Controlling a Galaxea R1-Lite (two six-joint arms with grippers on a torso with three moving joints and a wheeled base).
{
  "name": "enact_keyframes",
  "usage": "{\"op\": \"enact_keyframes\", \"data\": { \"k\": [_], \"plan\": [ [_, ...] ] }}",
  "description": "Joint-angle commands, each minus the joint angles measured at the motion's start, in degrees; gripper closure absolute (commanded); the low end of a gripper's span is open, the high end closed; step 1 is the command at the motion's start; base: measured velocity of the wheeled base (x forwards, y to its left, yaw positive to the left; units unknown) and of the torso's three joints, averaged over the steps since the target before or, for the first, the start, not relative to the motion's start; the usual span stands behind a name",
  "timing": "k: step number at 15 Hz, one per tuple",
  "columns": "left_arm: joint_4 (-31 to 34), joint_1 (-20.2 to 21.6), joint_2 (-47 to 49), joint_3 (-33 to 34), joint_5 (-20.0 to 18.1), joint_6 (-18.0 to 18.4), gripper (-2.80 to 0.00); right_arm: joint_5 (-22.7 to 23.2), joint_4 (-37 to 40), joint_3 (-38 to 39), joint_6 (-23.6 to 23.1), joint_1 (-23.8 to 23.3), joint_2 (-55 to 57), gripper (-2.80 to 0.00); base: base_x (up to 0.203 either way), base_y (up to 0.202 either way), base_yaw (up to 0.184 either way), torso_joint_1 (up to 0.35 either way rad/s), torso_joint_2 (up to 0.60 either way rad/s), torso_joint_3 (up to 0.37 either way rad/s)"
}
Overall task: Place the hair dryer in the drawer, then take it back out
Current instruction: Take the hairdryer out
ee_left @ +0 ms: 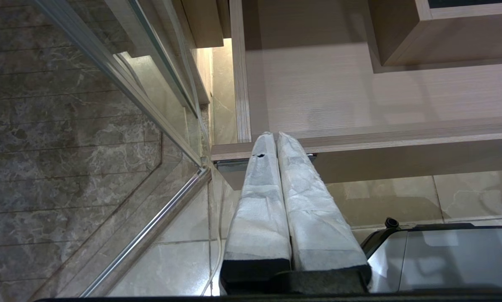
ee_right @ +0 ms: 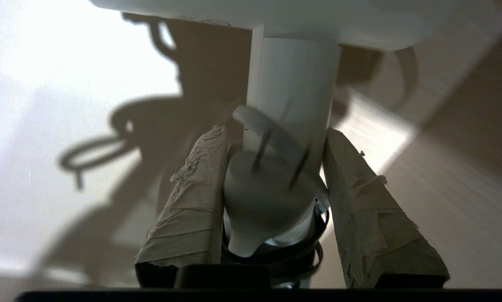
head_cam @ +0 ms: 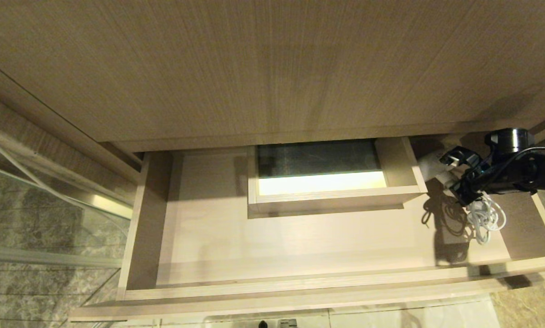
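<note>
Right pincer (ee_right: 276, 167) clamped around white hair dryer (ee_right: 292, 96) over open drawer (head_cam: 299, 237); no legible writing.

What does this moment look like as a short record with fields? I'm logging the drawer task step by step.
drawer: pulled open
hair dryer: handle clamped by right gripper, over the drawer's right end
cord: coiled, hanging below the dryer
left gripper: shut, parked outside the drawer front
boxed cutout: at rear middle of the drawer floor
</note>
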Motion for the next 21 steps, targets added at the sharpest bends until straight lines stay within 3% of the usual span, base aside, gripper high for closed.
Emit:
{"op": "enact_keyframes", "data": {
  "k": [1,14,21],
  "plan": [
    [0.0,0.0,0.0,0.0,0.0,0.0,0.00,0.2,0.5,1.7,-0.8,-0.3,-4.0,0.00,0.000,0.000,0.000,0.000,0.00,0.000],
    [0.0,0.0,0.0,0.0,0.0,0.0,0.00,-0.1,5.0,8.5,-1.0,-1.7,-19.9,0.00,0.000,0.000,0.000,0.000,0.00,0.000],
    [0.0,0.0,0.0,0.0,0.0,0.0,0.00,-0.3,7.0,16.0,-0.8,-4.1,-40.8,0.00,0.000,0.000,0.000,0.000,0.00,0.000]
  ]
}}
